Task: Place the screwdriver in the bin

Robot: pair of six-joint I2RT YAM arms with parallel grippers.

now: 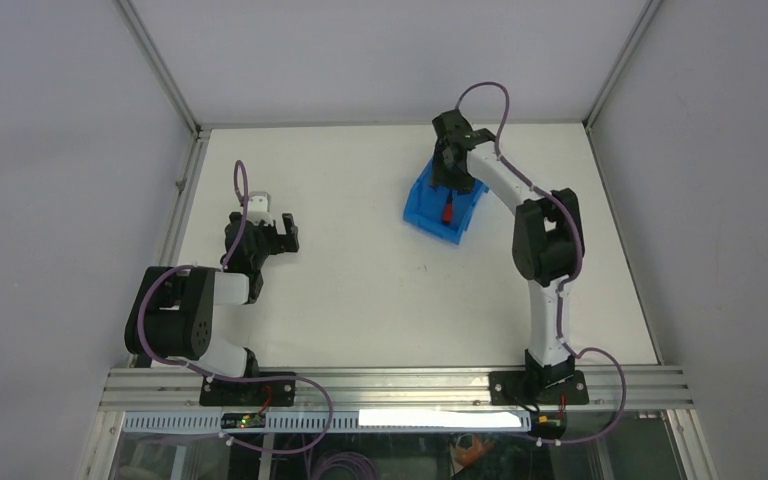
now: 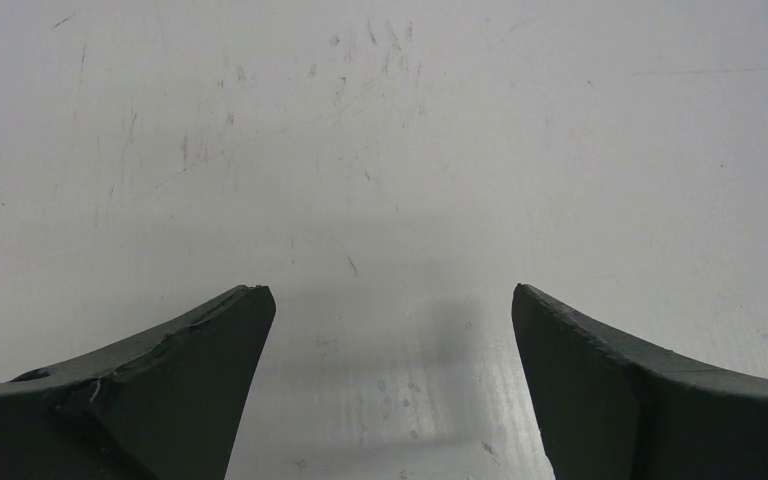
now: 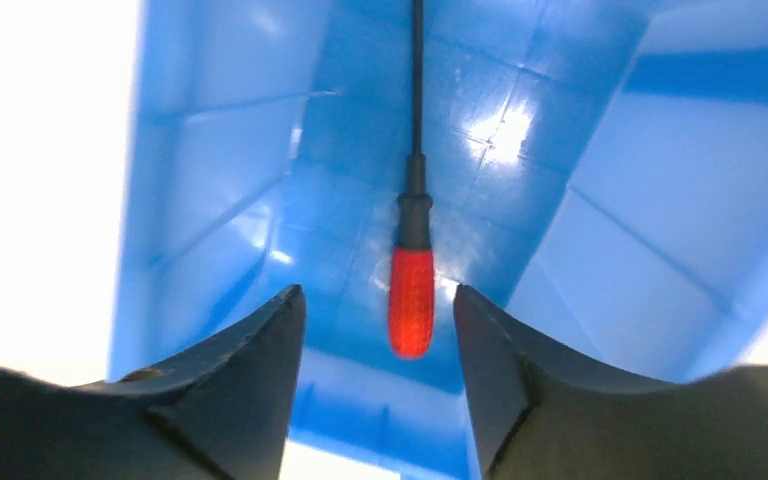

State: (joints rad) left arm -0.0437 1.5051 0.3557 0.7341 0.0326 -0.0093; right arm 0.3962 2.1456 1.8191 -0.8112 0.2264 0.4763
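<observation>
The blue bin (image 1: 422,205) stands on the table right of centre at the back. The screwdriver (image 1: 448,209) lies inside it; its red handle (image 3: 411,300) rests on the bin floor with the dark shaft (image 3: 418,80) pointing away. My right gripper (image 3: 378,300) hangs open above the bin's (image 3: 220,180) far end, the jaws apart on either side of the handle and clear of it; it also shows in the top view (image 1: 452,160). My left gripper (image 2: 390,300) is open and empty over bare table at the left (image 1: 278,232).
The white table (image 1: 360,290) is walled by grey panels at the back and sides. A metal rail (image 1: 390,385) runs along the near edge by the arm bases. The left wrist view holds only scuffed table surface (image 2: 380,150).
</observation>
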